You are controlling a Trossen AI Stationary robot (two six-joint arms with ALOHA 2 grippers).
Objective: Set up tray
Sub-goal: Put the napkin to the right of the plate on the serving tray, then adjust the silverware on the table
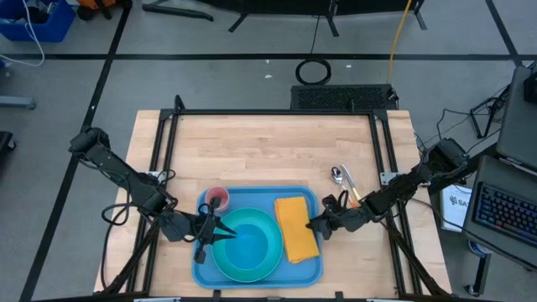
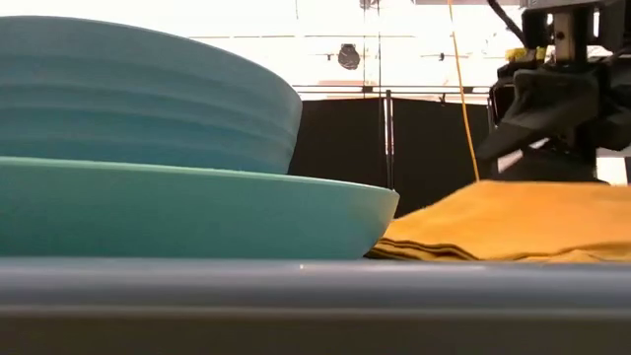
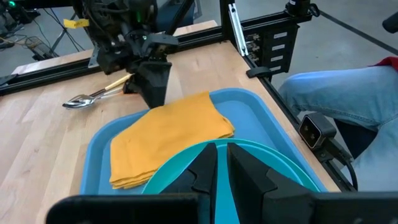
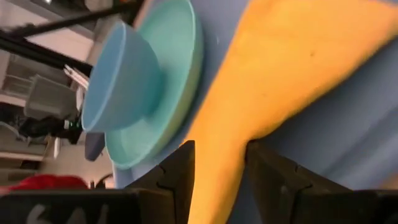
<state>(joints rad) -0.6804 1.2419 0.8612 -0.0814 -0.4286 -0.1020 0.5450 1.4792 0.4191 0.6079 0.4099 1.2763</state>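
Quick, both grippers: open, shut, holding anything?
Left gripper: part open, above the tray.
Right gripper: open, jaws astride the yellow napkin's edge.

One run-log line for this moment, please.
tray: holds plate, bowl, napkin | left gripper: part open above tray | right gripper: open at napkin edge | spoon: on table

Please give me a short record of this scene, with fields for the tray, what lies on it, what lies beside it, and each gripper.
tray: blue tray at the table's front edge
on tray: cyan plate with blue bowl on it; yellow cloth; pink cup
beside tray: spoon on the wood
left gripper: above the tray
right gripper: open, astride the cloth's edge
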